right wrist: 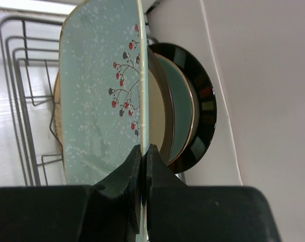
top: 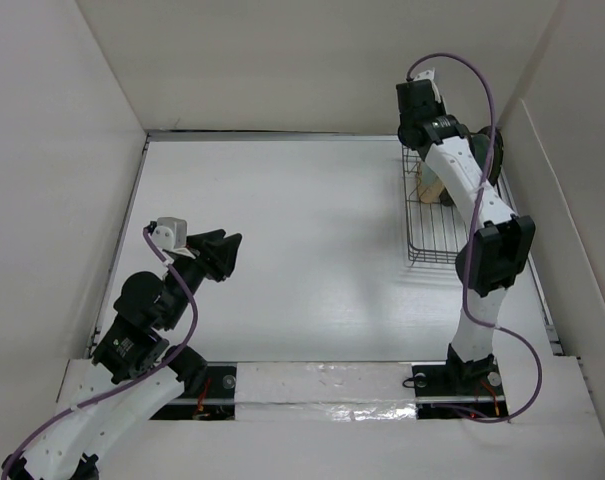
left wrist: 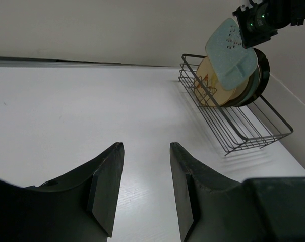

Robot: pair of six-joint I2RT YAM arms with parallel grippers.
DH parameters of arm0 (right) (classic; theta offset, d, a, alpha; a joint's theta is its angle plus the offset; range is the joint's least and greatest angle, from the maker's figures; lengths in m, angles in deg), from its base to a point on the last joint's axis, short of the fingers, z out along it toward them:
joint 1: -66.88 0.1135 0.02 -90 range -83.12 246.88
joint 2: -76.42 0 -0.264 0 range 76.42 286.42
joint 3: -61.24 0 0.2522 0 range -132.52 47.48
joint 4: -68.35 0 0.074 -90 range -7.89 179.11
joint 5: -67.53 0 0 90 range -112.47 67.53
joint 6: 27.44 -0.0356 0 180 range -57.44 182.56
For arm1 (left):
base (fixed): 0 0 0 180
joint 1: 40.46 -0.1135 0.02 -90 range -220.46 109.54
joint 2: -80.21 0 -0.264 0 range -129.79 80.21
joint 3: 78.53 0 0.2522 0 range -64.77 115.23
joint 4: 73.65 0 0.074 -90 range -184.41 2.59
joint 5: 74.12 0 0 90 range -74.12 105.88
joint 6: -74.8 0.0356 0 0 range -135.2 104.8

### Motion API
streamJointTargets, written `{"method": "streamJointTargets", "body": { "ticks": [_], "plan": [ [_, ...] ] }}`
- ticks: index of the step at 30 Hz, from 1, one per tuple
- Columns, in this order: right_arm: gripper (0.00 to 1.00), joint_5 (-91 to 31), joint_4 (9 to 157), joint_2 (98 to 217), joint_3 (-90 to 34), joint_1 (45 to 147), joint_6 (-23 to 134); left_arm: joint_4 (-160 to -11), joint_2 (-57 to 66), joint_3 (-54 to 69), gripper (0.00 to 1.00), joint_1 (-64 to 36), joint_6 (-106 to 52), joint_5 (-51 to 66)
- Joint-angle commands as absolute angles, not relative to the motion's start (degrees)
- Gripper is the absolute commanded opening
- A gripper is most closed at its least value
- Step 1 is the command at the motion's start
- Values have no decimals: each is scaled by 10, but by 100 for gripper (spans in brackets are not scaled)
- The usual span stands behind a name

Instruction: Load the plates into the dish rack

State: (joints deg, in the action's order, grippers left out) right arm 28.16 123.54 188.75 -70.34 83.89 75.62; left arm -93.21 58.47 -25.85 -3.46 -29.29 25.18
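White tabletop (top: 282, 250), pale walls (top: 312, 60) boxing it in, dish rack (top: 432, 245) close to the right-hand wall, and the right gripper (right wrist: 143, 166) is clamped on just the thin edge of the pale-green oblong plate (right wrist: 99, 91), upright above the rack's far end, right beside the standing plates (right wrist: 205, 111). So little rim in that pinch: it could swing or slip, clip those neighbours, or come down astride the rack instead of into a slot. Meanwhile the left gripper (left wrist: 144, 176) hangs spread and empty, well apart.

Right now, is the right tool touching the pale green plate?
Touching. The right wrist view shows the right tool clamped on the edge of the pale green plate, with no gap on either side.
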Motion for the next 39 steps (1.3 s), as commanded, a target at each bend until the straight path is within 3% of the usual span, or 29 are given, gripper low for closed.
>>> {"method": "streamJointTargets", "body": {
  "ticks": [1, 15, 25, 39],
  "plan": [
    [0, 293, 1232, 1891, -736, 834, 752, -904, 573, -263, 39, -37, -298, 241],
    [0, 319, 1249, 1955, -728, 829, 761, -899, 581, -263, 39, -37, -298, 248],
    [0, 417, 1166, 1911, -664, 840, 817, -900, 581, -263, 39, -37, -300, 229],
    [0, 428, 1173, 1912, -656, 845, 823, -900, 594, -263, 39, -37, -301, 231]
  ]
}}
